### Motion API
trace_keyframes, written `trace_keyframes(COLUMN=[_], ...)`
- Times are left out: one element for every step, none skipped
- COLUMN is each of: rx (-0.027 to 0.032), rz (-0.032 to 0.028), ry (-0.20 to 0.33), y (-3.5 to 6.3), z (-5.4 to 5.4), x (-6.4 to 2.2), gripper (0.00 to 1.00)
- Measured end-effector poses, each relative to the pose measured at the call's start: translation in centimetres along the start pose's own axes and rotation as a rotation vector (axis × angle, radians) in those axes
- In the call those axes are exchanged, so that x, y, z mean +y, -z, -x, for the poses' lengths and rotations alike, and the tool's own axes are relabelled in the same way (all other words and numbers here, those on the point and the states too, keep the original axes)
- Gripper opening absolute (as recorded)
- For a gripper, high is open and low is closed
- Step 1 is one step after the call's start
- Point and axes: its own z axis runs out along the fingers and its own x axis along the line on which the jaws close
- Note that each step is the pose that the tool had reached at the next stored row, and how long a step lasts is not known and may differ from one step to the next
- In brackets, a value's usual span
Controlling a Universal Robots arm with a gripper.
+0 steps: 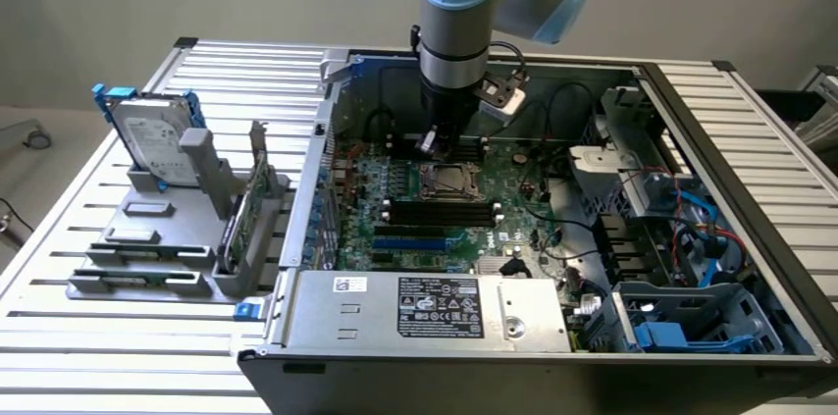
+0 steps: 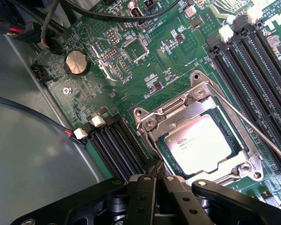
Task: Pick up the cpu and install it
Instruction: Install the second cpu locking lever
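an open pc case [image 1: 733, 140] lies on a slatted table [image 1: 78, 356]. the cpu [image 2: 201, 143] already sits in the socket [image 2: 152, 123], frame down. the gripper [image 2: 154, 180] hovers just beside it, closed and empty.

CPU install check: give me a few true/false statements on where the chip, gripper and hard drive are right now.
1. The cpu lies inside the metal socket frame on the motherboard. True.
2. The gripper hangs over the hard drive. False: it is inside the computer case, just above the socket.
3. The hard drive stands upright in a grey holder outside the case, on the exterior view's left. True.
4. The cpu is clamped between the gripper's fingers. False: it sits in the socket with nothing on its top.
5. A round coin battery sits on the motherboard. True.
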Motion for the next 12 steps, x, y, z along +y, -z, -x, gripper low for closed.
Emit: trace_keyframes(rx=[0.0,0.0,0.0001,0.0001,0.0001,0.0,0.0,0.0,0.0001,0.0,0.0,0.0001], rz=[0.0,0.0,0.0,0.0,0.0,0.0,0.0,0.0,0.0,0.0,0.0,0.0], ry=[0.0,0.0,0.0,0.0,0.0,0.0,0.0,0.0,0.0,0.0,0.0,0.0], y=[0.0,0.0,0.0,0.0,0.0,0.0,0.0,0.0,0.0,0.0,0.0,0.0], z=[0.0,0.0,0.0,0.0,0.0,0.0,0.0,0.0,0.0,0.0,0.0,0.0], x=[0.0,0.0,0.0,0.0,0.0,0.0,0.0,0.0,0.0,0.0,0.0,0.0], gripper=[0.11,0.11,0.11,0.11,0.11,0.11,0.11,0.11,0.11,0.11,0.11,0.11])
